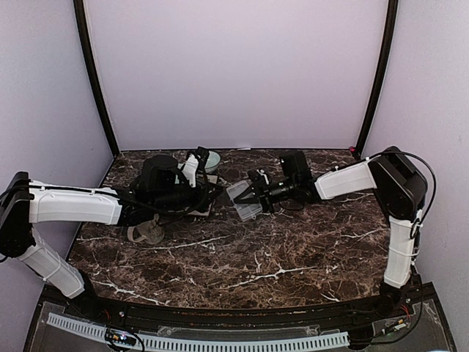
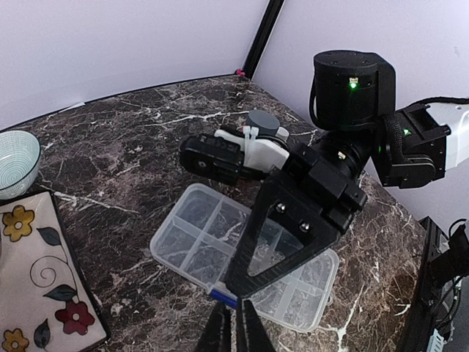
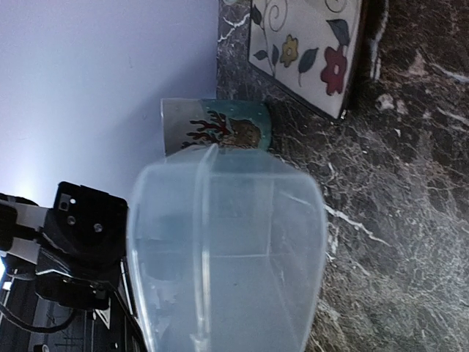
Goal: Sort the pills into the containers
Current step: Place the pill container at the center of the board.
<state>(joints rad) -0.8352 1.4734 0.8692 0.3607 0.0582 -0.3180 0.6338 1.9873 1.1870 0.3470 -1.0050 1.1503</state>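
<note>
- Left gripper [image 2: 234, 328], arm stretched low rightward over the dark marble table [image 1: 256, 257], fingers pressed together.
- Clear plastic rectangular organiser box [image 2: 196, 236] mid-table, just beyond those fingertips.
- Right gripper [image 1: 250, 196], arm reaching leftward, clamped on that box's edge.

Non-task items: dark brown marble tabletop with white veins [image 1: 256, 257], plain pale lilac walls [image 1: 234, 73] and two black corner poles [image 1: 95, 81] behind it. Cream square tray with painted flowers and a black rim [image 2: 37, 286] lies flat on the tabletop. Pale green round bowl with a fine line pattern [image 2: 15, 158] sits just beside the tray's far edge. Teal-and-white mug with a red coral print [image 3: 220, 128] is near a tray corner.
</note>
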